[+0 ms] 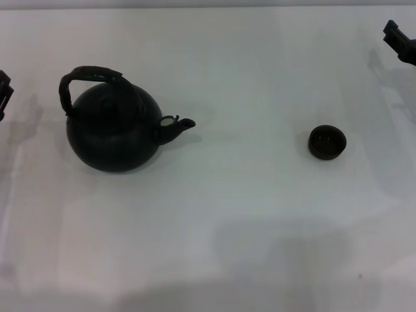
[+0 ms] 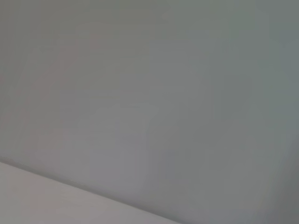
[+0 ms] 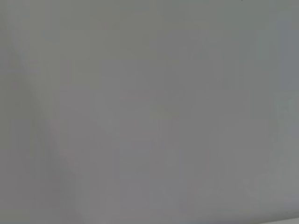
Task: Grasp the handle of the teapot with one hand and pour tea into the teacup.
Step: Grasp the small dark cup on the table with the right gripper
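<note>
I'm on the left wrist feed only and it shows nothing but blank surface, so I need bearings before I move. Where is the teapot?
Observer: The teapot stands upright on the white table, on the robot's left side in the head view.
Operator: Which way is the spout facing?
Observer: Toward the teacup, which sits apart from it on the robot's right.
Operator: Is the handle free?
Observer: Yes, the handle arches over the lid with nothing touching it.
Operator: Where are the grippers?
Observer: The left gripper is at the left edge, the right gripper at the far right corner.
</note>
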